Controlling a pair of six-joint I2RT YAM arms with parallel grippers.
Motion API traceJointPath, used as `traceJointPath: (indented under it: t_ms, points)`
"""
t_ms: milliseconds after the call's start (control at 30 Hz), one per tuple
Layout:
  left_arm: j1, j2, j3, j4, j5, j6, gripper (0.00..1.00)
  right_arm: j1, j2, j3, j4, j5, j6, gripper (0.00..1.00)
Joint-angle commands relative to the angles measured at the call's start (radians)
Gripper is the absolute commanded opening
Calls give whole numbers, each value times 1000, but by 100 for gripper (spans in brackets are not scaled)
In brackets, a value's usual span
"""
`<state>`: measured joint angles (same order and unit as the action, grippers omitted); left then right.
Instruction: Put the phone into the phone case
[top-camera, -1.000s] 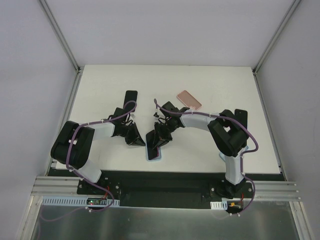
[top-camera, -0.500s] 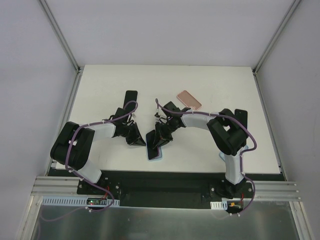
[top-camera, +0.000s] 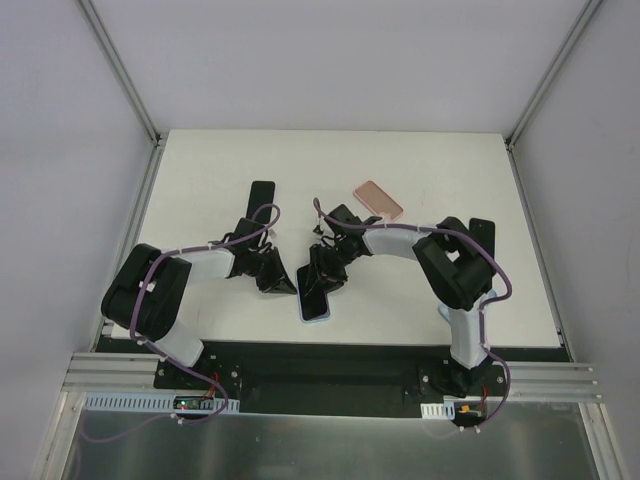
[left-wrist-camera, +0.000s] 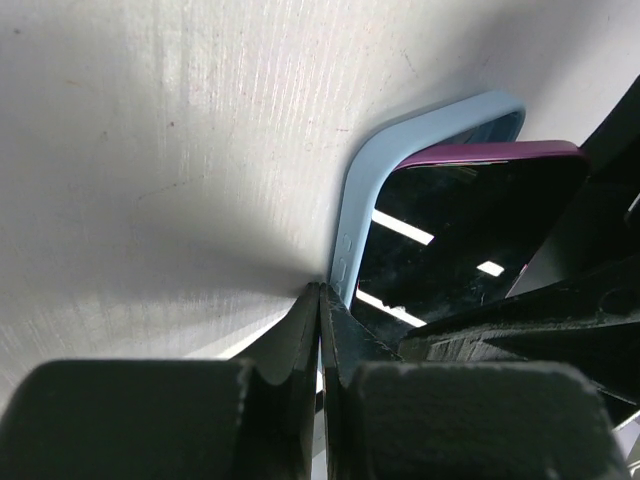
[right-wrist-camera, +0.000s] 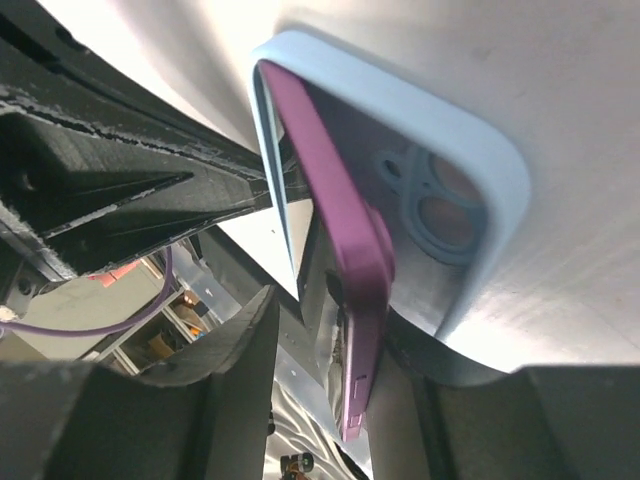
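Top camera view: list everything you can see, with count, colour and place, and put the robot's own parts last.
phone: 1, magenta, dark screen, front centre, tilted, partly in the case
phone cases: 2, light blue, one under the phone, one front right, partly hidden by right arm
pink phone-shaped item: 1, pink, rear centre-right
black flat items: 2, black, one rear left, one beside right arm
table: 1, white, under everything
left hand: 1, black, shut, tips at the case's edge
right hand: 1, black, open, astride the phone

text: none legible | phone (left-wrist-camera: 470, 230): no readable marking | phone case (left-wrist-camera: 352, 215): no readable marking
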<state>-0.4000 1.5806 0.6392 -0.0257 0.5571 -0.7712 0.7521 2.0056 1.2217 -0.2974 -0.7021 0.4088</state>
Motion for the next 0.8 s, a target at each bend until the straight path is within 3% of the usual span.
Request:
traceJointPath:
  t_ms: [0, 500, 767]
  points:
    - [-11, -16, -32, -39, -56, 4, 0, -11, -71, 16, -52, 47, -4, 39]
    - [-10, -59, -24, -54, -59, -2, 0, -42, -168, 29, -261, 226, -71, 43]
    - [-11, -91, 7, -74, -65, 3, 24, -43, -188, -16, -238, 219, -79, 32]
